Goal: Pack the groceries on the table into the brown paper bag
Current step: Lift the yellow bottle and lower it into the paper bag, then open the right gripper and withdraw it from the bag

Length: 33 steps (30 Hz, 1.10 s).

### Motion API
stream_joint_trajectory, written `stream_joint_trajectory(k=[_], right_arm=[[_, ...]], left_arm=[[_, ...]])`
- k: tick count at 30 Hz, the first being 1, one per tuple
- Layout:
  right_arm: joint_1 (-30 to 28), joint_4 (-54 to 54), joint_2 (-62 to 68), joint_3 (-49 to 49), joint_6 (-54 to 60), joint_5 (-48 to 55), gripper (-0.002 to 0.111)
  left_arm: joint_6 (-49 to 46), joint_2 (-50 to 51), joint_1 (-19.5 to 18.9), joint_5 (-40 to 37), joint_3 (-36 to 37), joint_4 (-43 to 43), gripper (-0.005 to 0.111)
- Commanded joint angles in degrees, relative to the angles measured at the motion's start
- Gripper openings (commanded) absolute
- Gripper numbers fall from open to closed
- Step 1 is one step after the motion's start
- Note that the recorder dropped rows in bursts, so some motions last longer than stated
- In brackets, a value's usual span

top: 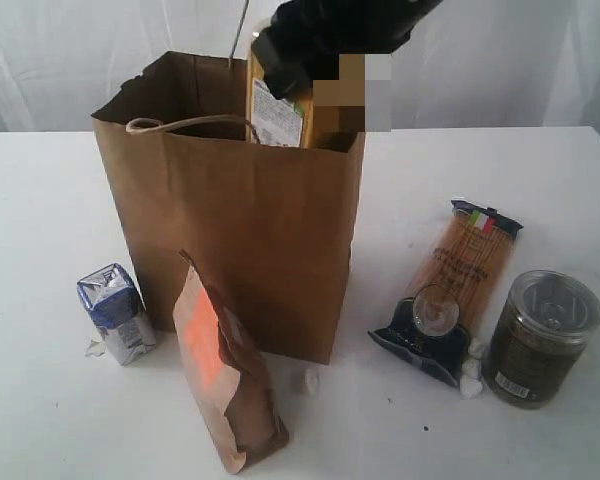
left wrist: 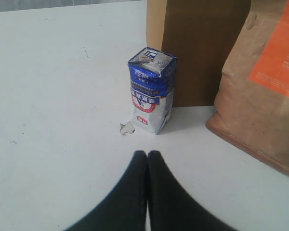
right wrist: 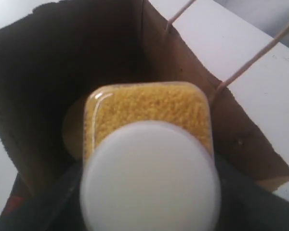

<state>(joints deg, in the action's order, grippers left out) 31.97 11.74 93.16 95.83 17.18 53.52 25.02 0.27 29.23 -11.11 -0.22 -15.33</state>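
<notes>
One squarish, grain-filled yellow white-capped bottle point(right wrist: 149, 110) fills right jaws; left jaws pressed together, empty.

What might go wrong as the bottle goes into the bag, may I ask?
The right claw holds the yellow white-capped bottle beside the near rim of the brown paper bag; lowering could snag that rim or the cord handle and tip the bag. A nudged bag might topple the tilted orange-labelled pouch in front.

Bright, soft, even light, faint shadows; the yellow white-capped bottle point(right wrist: 149, 173) is blurred close up.
</notes>
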Motion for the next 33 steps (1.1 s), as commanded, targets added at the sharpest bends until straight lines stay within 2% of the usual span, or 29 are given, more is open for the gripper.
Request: stream_joint_trajectory(k=[1,8,14,16,19,24,33], right_arm=[[0.0,-2.1,1.1,2.4,0.8,-1.1,0.0],[0.0,-4.9,4.8,3.5,0.5,6.5,0.0],[0.0,-5.2,6.4,3.5,0.5,7.4,0.003],[0.0,-5.2,6.4,3.5,0.5,7.4,0.009],[0.0,-5.2,6.4,3.5,0.5,7.6,0.025],[0.0,-4.5,6.4,3.5,0.5,6.7,0.056],[0.0,-4.0,6.4,3.5,0.5,6.6,0.068]], left_arm=[[0.5,-0.3,0.1,0.3,0.2,0.0,0.001],[0.5,-0.3,0.1,0.3,0.2,-0.2,0.001],[0.5,-0.3,0.1,0.3,0.2,-0.2,0.001],[0.5,-0.3,0.1,0.3,0.2,-0.2,0.001],[0.5,-0.3,0.1,0.3,0.2,-0.2,0.001],[0.5,-0.3,0.1,0.3,0.2,-0.2,0.001],[0.5,-0.3,0.1,0.3,0.2,-0.2,0.001]])
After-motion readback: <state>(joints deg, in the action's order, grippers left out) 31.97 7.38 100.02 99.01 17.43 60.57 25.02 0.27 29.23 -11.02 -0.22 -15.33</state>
